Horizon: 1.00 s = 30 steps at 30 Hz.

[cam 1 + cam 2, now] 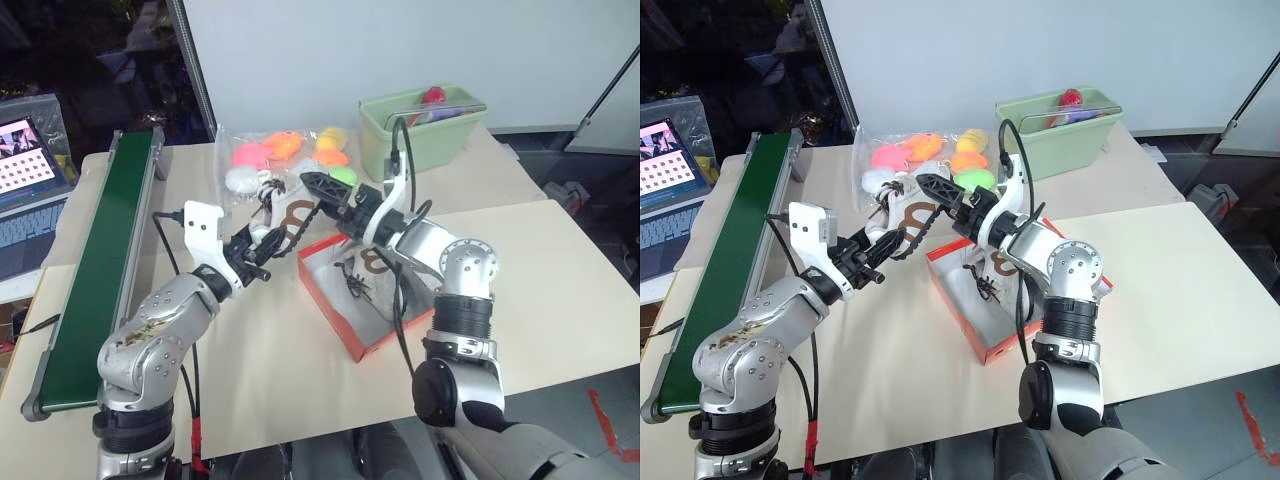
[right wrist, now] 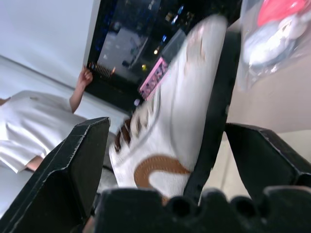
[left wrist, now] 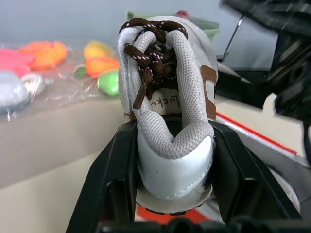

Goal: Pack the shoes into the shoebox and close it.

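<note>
One off-white shoe (image 1: pixel 288 214) with a brown side mark and dark laces hangs in the air above the table, just left of the shoebox. My left gripper (image 3: pixel 172 167) is shut on its heel, with a finger (image 3: pixel 112 179) on each side. My right gripper (image 1: pixel 300 212) comes from the other side and is open, its fingers (image 2: pixel 73 160) standing wide on both sides of the shoe (image 2: pixel 170 126) without pressing on it. The orange-red shoebox (image 1: pixel 335 318) lies open on the table under my right arm, white inside. The second shoe (image 1: pixel 365 277) sits in it.
A clear bag of bright soft toys (image 1: pixel 285 152) lies behind the held shoe. A pale green bin (image 1: pixel 425 135) stands at the back right. A green conveyor belt (image 1: pixel 100 260) runs along the table's left edge, with a laptop (image 1: pixel 25 170) beyond it. A person's white sleeve (image 2: pixel 29 131) shows in the background.
</note>
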Motion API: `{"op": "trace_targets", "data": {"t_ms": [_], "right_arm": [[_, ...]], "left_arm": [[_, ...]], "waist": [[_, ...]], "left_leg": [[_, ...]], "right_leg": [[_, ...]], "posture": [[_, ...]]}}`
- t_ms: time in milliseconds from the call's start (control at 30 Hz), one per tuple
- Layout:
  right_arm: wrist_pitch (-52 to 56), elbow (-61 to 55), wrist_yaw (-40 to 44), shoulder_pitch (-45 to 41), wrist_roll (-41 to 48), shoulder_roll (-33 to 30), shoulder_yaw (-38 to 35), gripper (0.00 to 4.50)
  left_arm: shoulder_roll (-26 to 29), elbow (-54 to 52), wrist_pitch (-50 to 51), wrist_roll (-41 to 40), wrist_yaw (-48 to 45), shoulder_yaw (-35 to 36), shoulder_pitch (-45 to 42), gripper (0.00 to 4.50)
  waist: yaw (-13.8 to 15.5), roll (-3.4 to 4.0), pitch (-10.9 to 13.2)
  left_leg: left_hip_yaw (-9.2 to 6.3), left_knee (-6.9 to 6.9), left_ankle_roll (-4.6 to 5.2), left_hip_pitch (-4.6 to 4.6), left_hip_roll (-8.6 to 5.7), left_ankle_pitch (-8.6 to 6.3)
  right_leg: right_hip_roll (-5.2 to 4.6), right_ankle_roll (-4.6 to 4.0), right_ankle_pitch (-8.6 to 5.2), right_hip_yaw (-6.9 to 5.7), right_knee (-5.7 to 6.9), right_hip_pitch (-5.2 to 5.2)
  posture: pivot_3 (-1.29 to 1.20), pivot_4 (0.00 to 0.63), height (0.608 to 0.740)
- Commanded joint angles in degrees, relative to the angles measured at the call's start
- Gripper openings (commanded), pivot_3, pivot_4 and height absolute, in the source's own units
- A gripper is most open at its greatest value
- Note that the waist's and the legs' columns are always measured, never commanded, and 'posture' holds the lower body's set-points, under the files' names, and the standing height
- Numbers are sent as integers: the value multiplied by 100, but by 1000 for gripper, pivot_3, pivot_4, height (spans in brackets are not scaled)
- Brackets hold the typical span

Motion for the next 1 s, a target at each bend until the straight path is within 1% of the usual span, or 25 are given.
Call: {"op": "trace_targets", "data": {"t_ms": [33,300,333,367,400,433,700,767,1000], "right_arm": [[124,-356,30,12,148,-50,197,4500],[219,-597,-36,123,200,64,456,4500],[220,-613,-56,131,206,78,462,3993],[223,-646,-84,133,235,110,460,3917],[225,-670,-105,134,260,133,458,3486],[223,-680,-123,125,286,153,449,3218],[211,-823,-227,105,373,318,512,483],[212,-852,-243,107,394,355,516,4],[264,-1009,-300,82,510,453,510,4]], "left_arm": [[96,5,-203,94,-45,46,-191,2040],[45,127,-303,184,-38,-27,-235,2040],[37,118,-308,192,-39,-35,-231,1971],[26,100,-315,196,-43,-40,-226,1971],[19,89,-320,201,-47,-43,-223,1971],[14,86,-326,209,-52,-49,-225,1971],[-25,-18,-358,197,-3,-80,-136,1971],[-30,-34,-354,194,3,-92,-116,1971],[71,-77,-298,286,-28,-211,-92,1971]], "waist": [[4,0,0],[6,0,0],[10,0,0],[17,0,0],[19,0,0],[20,0,0],[11,0,0],[10,0,0],[13,0,0]], "left_leg": [[2,0,1,-1,2,0],[10,0,5,-4,5,-3],[10,0,5,-4,5,-3],[11,0,5,-4,4,-3],[11,1,5,-5,4,-3],[11,1,5,-5,4,-3],[13,0,7,-5,5,-4],[14,0,6,-4,5,-4],[14,0,7,-5,5,-4]], "right_leg": [[0,0,0,0,2,0],[0,0,0,1,-5,-3],[0,0,0,1,-5,-3],[0,0,0,1,-5,-3],[-1,0,0,1,-5,-2],[-1,0,0,1,-5,-2],[-1,0,0,2,-5,-4],[-1,0,0,2,-4,-4],[-1,0,0,2,-5,-4]], "posture": [[0,150,740],[0,150,740],[0,150,740],[0,150,740],[0,150,740],[0,150,740],[0,150,740],[0,150,740],[0,150,740]]}}
